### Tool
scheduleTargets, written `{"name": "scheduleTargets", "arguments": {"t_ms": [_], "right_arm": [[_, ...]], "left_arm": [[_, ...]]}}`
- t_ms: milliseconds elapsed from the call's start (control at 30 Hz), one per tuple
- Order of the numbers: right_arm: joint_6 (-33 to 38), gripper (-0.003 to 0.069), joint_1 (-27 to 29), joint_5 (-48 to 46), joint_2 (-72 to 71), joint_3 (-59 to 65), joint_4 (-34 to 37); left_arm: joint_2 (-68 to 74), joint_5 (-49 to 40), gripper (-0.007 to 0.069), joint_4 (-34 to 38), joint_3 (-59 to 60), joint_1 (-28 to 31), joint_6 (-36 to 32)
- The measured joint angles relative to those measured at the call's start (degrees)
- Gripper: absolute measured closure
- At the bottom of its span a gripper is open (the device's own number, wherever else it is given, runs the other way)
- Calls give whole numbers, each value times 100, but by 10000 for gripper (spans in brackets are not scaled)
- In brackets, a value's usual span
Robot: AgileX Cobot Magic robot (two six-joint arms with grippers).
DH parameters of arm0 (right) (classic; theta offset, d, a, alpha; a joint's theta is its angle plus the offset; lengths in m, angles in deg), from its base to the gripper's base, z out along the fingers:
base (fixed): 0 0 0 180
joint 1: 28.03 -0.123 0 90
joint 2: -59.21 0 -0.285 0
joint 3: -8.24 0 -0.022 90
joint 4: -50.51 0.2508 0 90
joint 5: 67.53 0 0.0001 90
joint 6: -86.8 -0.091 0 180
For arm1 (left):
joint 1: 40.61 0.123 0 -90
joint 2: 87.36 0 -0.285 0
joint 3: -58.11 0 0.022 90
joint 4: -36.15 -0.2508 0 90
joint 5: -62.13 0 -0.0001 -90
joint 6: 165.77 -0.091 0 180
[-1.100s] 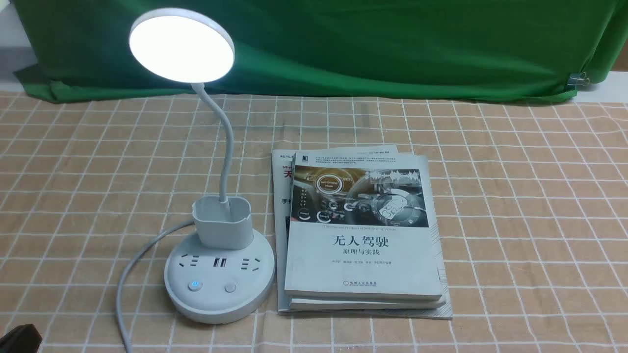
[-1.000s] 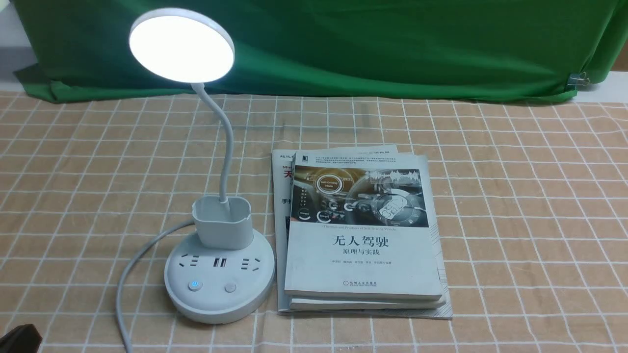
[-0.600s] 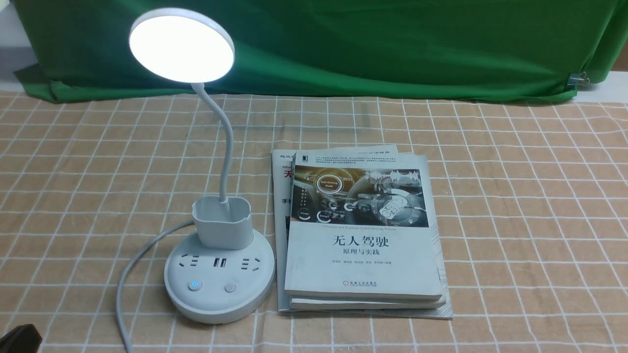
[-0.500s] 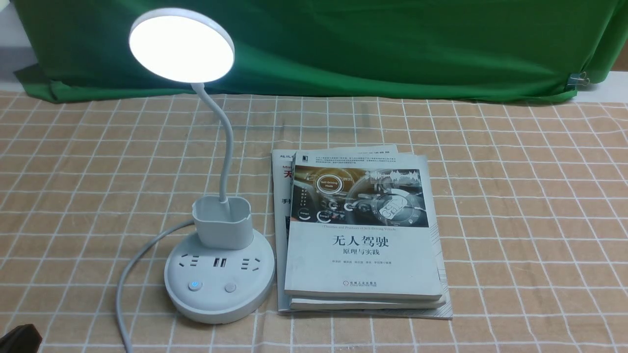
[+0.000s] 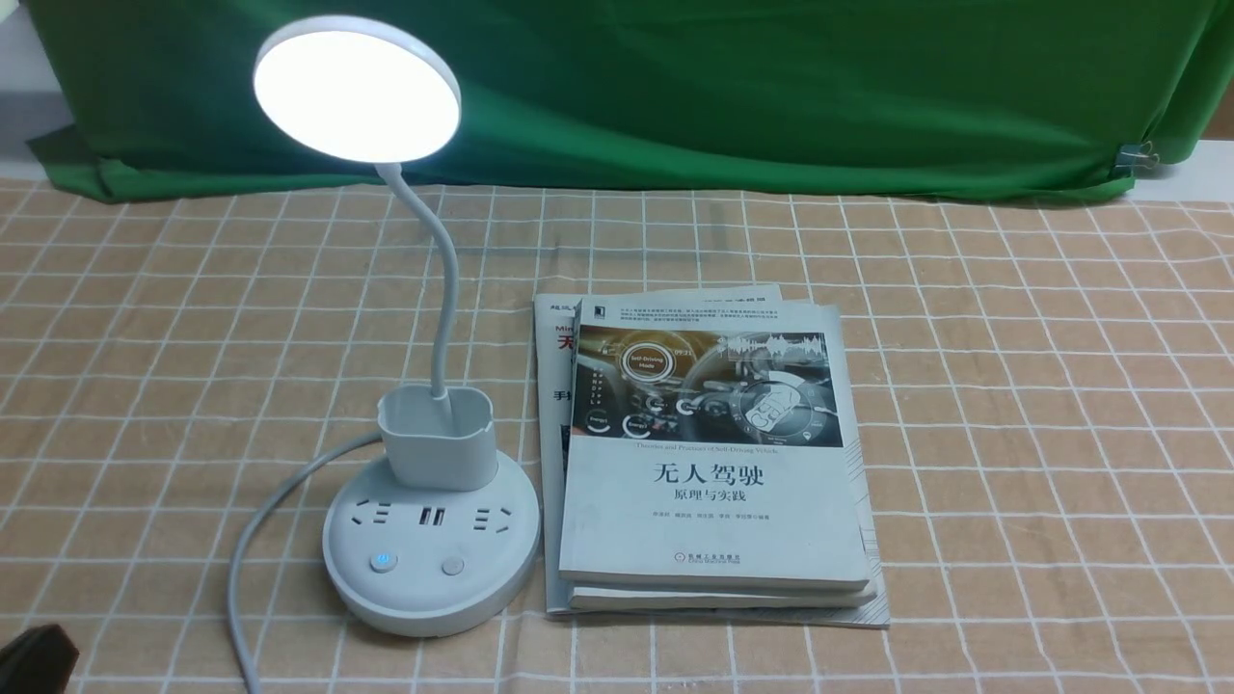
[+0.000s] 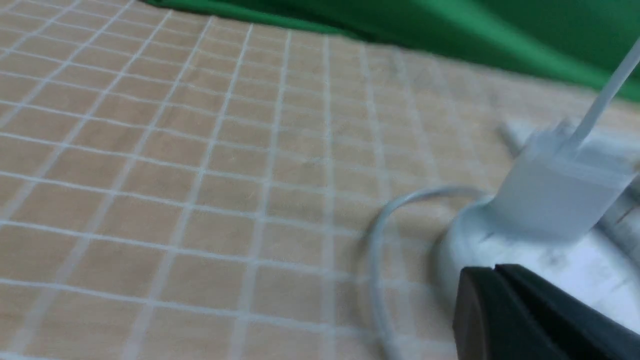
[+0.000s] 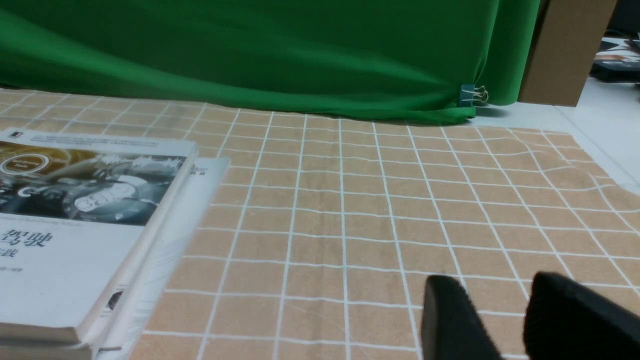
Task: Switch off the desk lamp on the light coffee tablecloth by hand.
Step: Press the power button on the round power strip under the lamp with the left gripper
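Clenched, the left pincer (image 6: pixel 496 270) hovered beside the lit desk lamp (image 5: pixel 439 445); an off-aim jab could shove it aside. The right pincer (image 7: pixel 492 292) gaped.

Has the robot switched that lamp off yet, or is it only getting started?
Nothing is done yet: the desk lamp is lit, its head glowing. In hand: the left end effector, jaws together, sits low near the lamp's base. The right end effector is open over the tablecloth, beyond the books. Left: pressing one of the base's buttons.
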Motion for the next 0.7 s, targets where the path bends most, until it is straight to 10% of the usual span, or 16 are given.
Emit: {"name": "scheduleTargets", "arguments": {"t_ms": [267, 700], "right_arm": [[0, 417, 0, 0, 0, 0, 0], [0, 417, 0, 0, 0, 0, 0]], "left_arm": [[0, 1308, 627, 2450, 3, 0, 173], [862, 289, 627, 2070, -1258, 4, -47]]}}
